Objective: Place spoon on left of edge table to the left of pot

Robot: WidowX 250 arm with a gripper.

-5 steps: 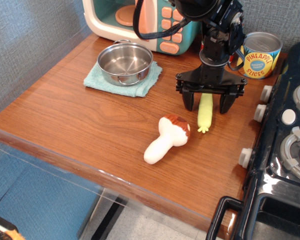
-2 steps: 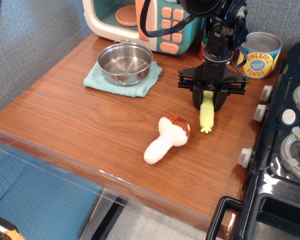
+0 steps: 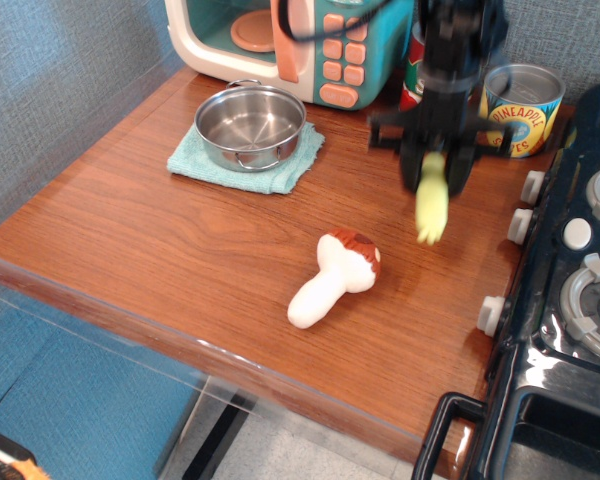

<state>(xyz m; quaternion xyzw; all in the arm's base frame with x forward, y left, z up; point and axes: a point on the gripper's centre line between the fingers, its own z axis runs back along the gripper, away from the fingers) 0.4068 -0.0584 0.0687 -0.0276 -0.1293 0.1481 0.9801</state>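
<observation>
Clamped around the upper end of the spoon (image 3: 432,205), the gripper (image 3: 436,172) hangs above the right part of the desk (image 3: 130,240), blurred in the shot; its fingers are drawn in close on either side of the pale yellow-green handle, which points down and sits clear of the wood. The spoon's bowl is hidden between the fingers. Over on the left, toward the back, the pot (image 3: 250,125) sits on a light teal cloth (image 3: 242,160), in front of a toy microwave (image 3: 290,45) with pink buttons. Nearer the middle, a white mushroom (image 3: 333,278) with a brown cap lies on its side on the bare wood, down and to the left of the dangling handle. Behind the gripper stands a pineapple tin (image 3: 525,110), with a red tin (image 3: 413,80) partly hidden by the arm. A black toy stove (image 3: 570,300) fills the right edge.
</observation>
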